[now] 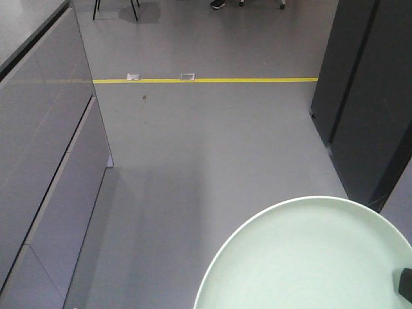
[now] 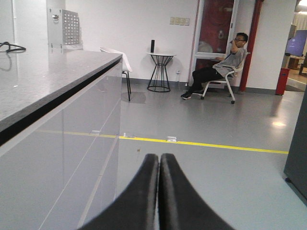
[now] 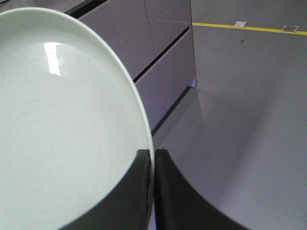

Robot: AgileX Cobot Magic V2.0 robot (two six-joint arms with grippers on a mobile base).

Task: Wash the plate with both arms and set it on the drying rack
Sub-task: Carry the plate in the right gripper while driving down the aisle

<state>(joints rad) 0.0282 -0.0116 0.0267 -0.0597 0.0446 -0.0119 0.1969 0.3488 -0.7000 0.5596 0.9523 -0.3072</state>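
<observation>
The round, glossy pale mint-green plate (image 3: 62,120) hangs above the grey floor (image 1: 212,161). Its rim is pinched between the closed fingers of the black right gripper (image 3: 152,153). The black left gripper (image 2: 159,155) is pressed shut, holding nothing. Judging by this, washing and racking both seem left to do.

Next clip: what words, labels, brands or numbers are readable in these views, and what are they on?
No text can be read in any view.
Plate: plain, no mark showing.
Floor tags: too small to read.
Blue screen: blurred, unreadable.
Wall switches: no lettering can be made out.
</observation>
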